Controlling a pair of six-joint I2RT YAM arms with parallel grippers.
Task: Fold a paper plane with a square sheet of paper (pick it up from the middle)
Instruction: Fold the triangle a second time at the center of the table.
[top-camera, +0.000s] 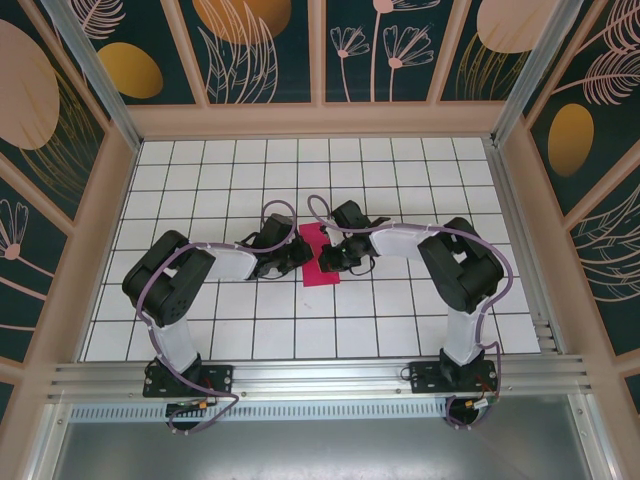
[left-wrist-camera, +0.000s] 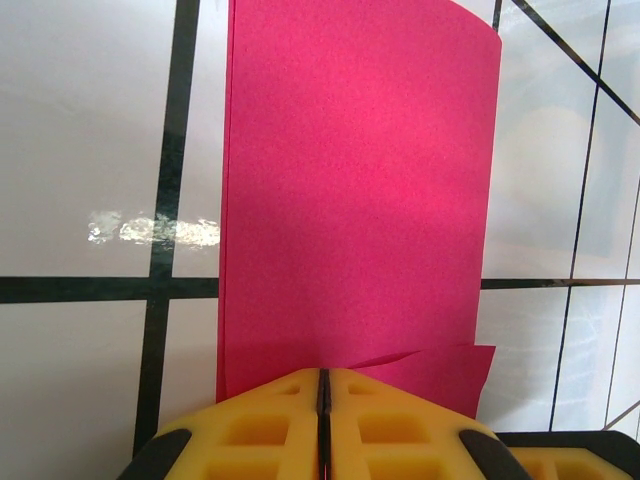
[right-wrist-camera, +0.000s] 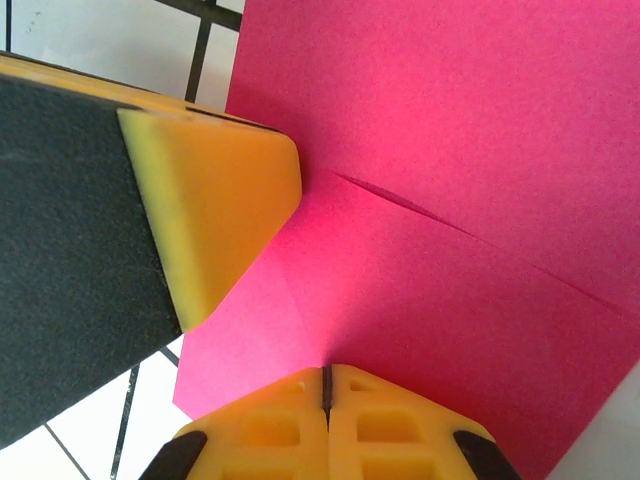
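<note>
Centrally on the white gridded surface (top-camera: 400, 170), the sheet (top-camera: 320, 262) is seen lying flat between the two pincers. It is doubled over into a narrow oblong, with its long sides running away from the arm bases. The left pincer (top-camera: 297, 252) is brought in from the left long side and the right pincer (top-camera: 328, 256) from the right, so that both meet over the middle of the sheet.

From the left wrist, the left pincer (left-wrist-camera: 322, 395) is shown with its yellow pads pressed together, only a thin seam left between them. Its tips are set at the near edge of the sheet (left-wrist-camera: 360, 200). A loose corner of the lower layer is seen jutting out just to the right of the tips. Whether any paper is nipped in that seam cannot be told.

From the right wrist, the right pincer (right-wrist-camera: 326, 390) is likewise shown closed, pad against pad, its tips resting on the pink face (right-wrist-camera: 470, 180). One yellow pad (right-wrist-camera: 215, 190) of the left pincer is planted on the sheet's edge just beside it. The free edge of the upper layer is seen running slantwise across the paper.
</note>
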